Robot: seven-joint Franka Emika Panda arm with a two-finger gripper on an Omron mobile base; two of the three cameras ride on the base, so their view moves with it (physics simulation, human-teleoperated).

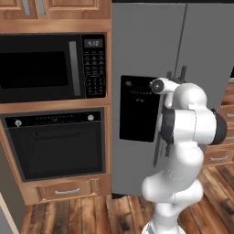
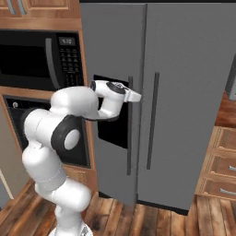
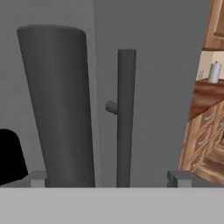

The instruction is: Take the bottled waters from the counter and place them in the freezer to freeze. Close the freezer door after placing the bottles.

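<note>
The freezer door (image 2: 110, 55) is slightly ajar; it is the grey left door with a black dispenser panel (image 2: 110, 126). My gripper (image 2: 134, 97) is at its dark vertical bar handle (image 2: 129, 138), about level with the top of the panel. In the hand view the gripper (image 3: 108, 179) stands open, and the handle (image 3: 59, 105) rises close up between its fingertips, nearer the left one. The counter (image 3: 205, 94) is far to the right. A small pale upright object (image 3: 213, 72) stands on it, too small to tell whether it is one of the bottled waters.
The plain right fridge door (image 2: 189, 92) has its own bar handle (image 2: 152, 120) just right of the freezer's. A black microwave (image 1: 45, 68) and wall oven (image 1: 57, 146) fill the cabinet to the left. Light wooden drawers (image 2: 221, 161) stand to the right, above a wood floor.
</note>
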